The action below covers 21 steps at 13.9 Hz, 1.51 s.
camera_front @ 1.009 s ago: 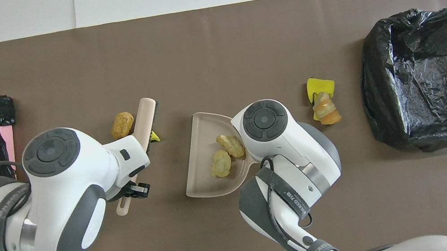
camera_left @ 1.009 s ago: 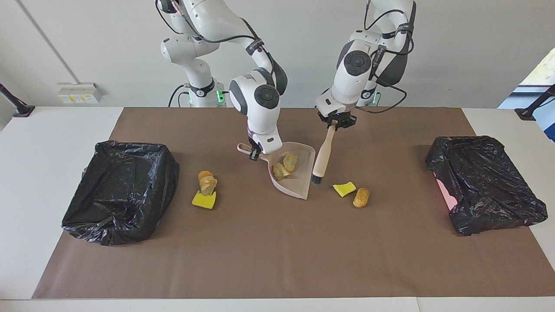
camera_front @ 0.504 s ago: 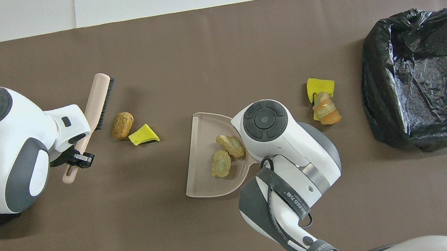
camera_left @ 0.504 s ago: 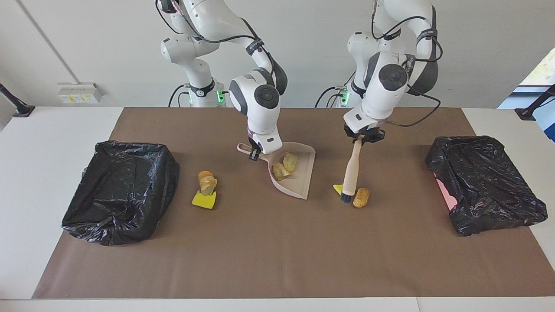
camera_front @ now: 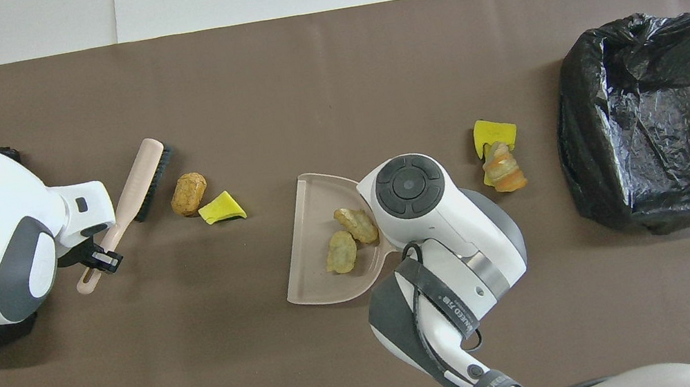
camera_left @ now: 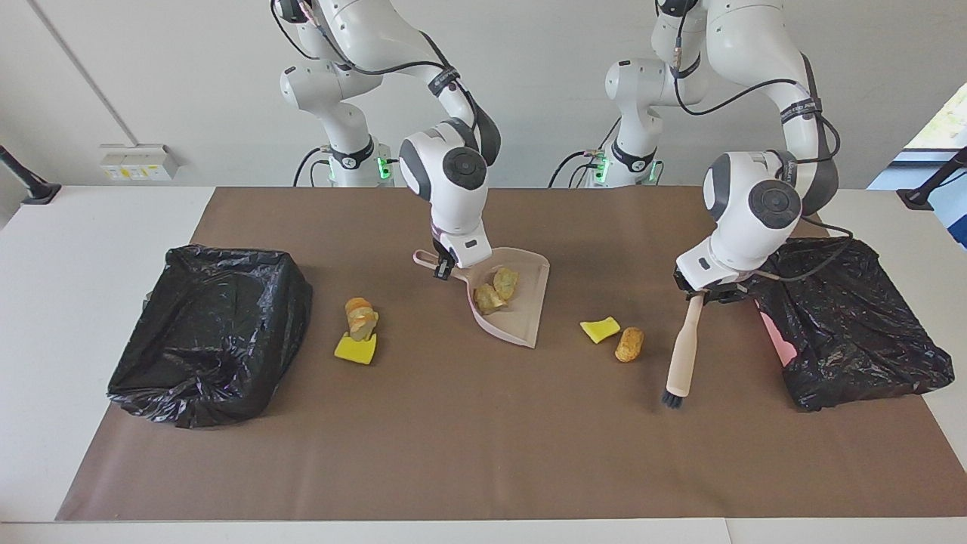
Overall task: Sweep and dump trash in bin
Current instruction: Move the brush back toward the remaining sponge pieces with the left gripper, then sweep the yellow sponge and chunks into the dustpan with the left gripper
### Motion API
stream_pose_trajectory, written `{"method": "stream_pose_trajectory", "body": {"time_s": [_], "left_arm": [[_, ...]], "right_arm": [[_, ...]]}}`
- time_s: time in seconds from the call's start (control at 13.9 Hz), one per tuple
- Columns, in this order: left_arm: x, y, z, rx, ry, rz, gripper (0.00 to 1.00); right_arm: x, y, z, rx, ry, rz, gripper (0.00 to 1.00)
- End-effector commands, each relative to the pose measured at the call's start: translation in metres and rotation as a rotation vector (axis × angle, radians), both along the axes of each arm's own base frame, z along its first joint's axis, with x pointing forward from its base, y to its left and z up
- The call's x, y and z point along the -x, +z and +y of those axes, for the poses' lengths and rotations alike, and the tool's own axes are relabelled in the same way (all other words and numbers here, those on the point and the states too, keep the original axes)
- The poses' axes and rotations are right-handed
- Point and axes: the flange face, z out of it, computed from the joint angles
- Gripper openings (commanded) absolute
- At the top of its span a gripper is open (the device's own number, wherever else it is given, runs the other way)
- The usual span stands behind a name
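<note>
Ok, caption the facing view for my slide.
Left gripper holds brush beside loose trash; right gripper steadies dustpan.

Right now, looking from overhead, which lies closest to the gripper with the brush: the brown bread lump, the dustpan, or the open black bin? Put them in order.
From the left gripper, which holds the brush:
1. Brown bread lump, beside the bristles.
2. Dustpan, mid-table.
3. Open black bin, at the table's right edge.

Plain white wall [camera_left: 151, 68], window [camera_left: 940, 121] at edge.
</note>
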Motion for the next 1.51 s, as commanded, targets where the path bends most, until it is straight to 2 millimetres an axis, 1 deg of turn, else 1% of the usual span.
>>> {"method": "stream_pose_trajectory", "body": {"time_s": [0.0, 0.22, 0.36, 0.58, 0.72, 0.86, 0.94, 1.08, 1.15, 1.3, 1.37, 1.44], "left_arm": [[0.044, 0.002, -0.021, -0.017, -0.066, 0.023, 0.0], [0.08, -0.002, -0.061, -0.014, -0.104, 0.072, 0.0], [0.106, -0.006, -0.091, 0.033, -0.046, 0.098, 0.0], [0.131, -0.002, -0.151, 0.058, 0.04, 0.093, 0.0], [0.147, 0.001, -0.184, 0.072, 0.074, 0.093, 0.0], [0.155, 0.004, -0.209, 0.126, 0.114, 0.078, 0.0], [0.158, 0.004, -0.216, 0.129, 0.123, 0.072, 0.0], [0.161, 0.005, -0.221, 0.124, 0.147, 0.069, 0.0], [0.166, 0.007, -0.229, 0.114, 0.167, 0.067, 0.0], [0.166, 0.008, -0.227, 0.086, 0.225, 0.087, 0.0], [0.164, 0.009, -0.221, 0.067, 0.25, 0.096, 0.0], [0.161, 0.01, -0.22, 0.044, 0.288, 0.096, 0.0]], "right_arm": [[0.005, -0.001, -0.002, -0.003, 0.023, -0.02, 0.0], [0.004, -0.001, -0.002, -0.003, 0.024, -0.022, 0.0], [0.004, -0.001, -0.003, -0.002, 0.024, -0.021, 0.0], [0.005, -0.001, -0.002, -0.003, 0.023, -0.02, 0.0], [0.004, -0.001, -0.003, -0.002, 0.023, -0.021, 0.0], [0.004, -0.001, -0.003, -0.002, 0.023, -0.022, 0.0], [0.004, -0.001, -0.003, -0.002, 0.024, -0.021, 0.0], [0.004, -0.001, -0.003, -0.002, 0.023, -0.022, 0.0], [0.004, -0.002, -0.003, -0.002, 0.023, -0.021, 0.0], [0.004, -0.002, -0.003, -0.001, 0.024, -0.019, 0.0], [0.003, 0.0, -0.004, 0.002, 0.022, -0.016, 0.0], [0.002, 0.003, -0.004, 0.001, 0.023, -0.017, 0.0]]}}
